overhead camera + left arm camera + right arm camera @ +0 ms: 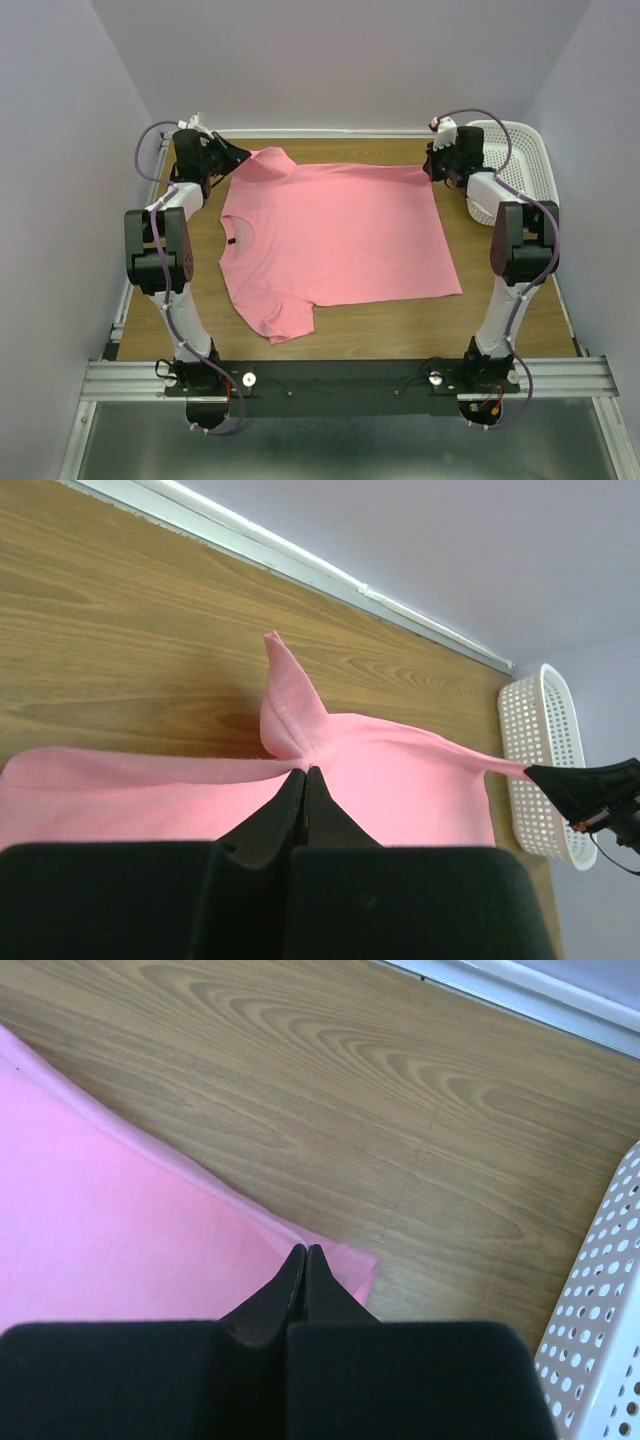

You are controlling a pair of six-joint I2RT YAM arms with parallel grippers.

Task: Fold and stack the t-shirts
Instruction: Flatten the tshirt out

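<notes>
One salmon-pink t-shirt (pixel 335 235) lies spread on the wooden table, neck opening to the left and hem to the right. My left gripper (pixel 238 157) is at the far left and is shut on the cloth at the far sleeve, which bunches up at the closed tips (pixel 305 770). My right gripper (pixel 432 168) is at the far right and is shut on the far hem corner (pixel 305 1248). In the left wrist view the shirt's (pixel 400 780) far edge runs taut across to the right gripper (pixel 565 780). In the right wrist view the shirt (pixel 120 1220) lies to the left.
A white perforated basket (pixel 520 160) stands at the far right corner of the table, just behind the right arm; it also shows in the left wrist view (pixel 545 760) and the right wrist view (pixel 600 1300). A bare strip of wooden table (pixel 400 325) runs along the near edge.
</notes>
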